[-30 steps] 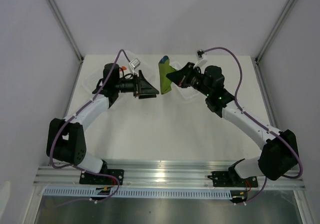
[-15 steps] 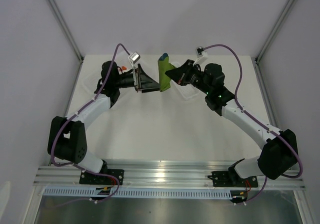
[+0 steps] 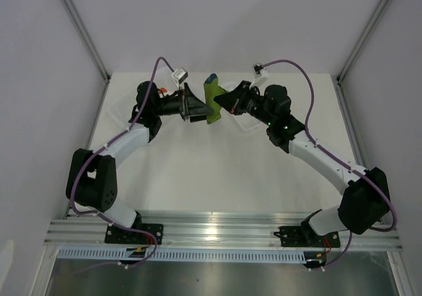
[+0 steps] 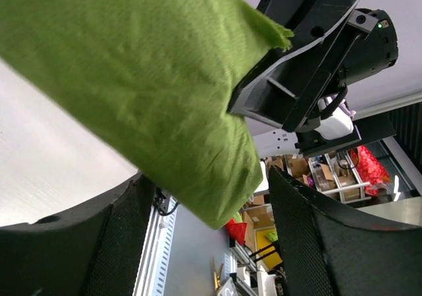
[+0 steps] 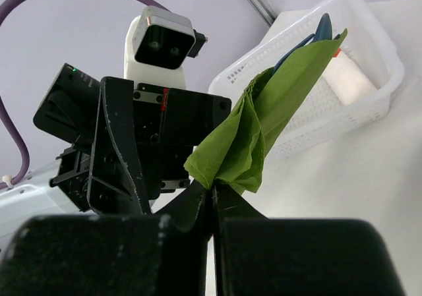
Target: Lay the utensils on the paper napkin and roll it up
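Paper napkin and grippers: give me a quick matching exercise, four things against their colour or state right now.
Things:
1 left gripper
2 right gripper
3 paper napkin
4 utensil

States:
A blue, tip poking out of the napkin
B shut
C green, bunched, pinched at one end
D open, fingers either side of the napkin

Pairs: 1-D, 2-B, 3-C, 4-A

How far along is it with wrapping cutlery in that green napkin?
Wrapping is still under way: the napkin is bundled round the utensils, a blue tip poking out. In hand: the right gripper pinches it aloft, the open left gripper straddling it. Left: probably regripping it to wrap further.
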Controlling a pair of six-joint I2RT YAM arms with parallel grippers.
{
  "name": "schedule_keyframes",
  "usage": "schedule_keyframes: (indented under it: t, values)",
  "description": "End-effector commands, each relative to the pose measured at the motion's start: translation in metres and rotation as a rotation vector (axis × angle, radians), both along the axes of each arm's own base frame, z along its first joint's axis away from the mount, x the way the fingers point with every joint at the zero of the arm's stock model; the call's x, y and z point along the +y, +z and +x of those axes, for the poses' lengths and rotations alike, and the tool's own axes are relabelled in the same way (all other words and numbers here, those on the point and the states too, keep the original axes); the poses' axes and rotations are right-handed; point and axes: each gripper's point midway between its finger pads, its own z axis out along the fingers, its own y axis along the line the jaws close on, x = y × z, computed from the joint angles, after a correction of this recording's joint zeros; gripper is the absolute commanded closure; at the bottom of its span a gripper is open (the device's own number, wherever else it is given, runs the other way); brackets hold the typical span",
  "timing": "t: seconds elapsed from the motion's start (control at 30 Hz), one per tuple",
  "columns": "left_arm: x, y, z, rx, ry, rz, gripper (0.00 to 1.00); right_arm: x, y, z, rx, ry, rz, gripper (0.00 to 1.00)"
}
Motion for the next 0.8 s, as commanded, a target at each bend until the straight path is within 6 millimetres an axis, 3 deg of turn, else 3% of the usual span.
schedule_keyframes:
  t: [0.0,0.43,0.77]
  values:
    - [-0.004,0.020,-0.002,-0.071,-0.006,-0.038,0.28,0.005,0.036,0.001,-0.089,-0.003,0.053,1.00]
    - [-0.006,0.026,-0.010,-0.105,-0.023,-0.047,0.60,0.010,0.037,-0.007,-0.093,0.008,0.058,1.00]
    - [0.000,0.022,-0.027,-0.164,-0.046,0.002,0.95,0.005,0.034,-0.016,-0.086,-0.001,0.053,1.00]
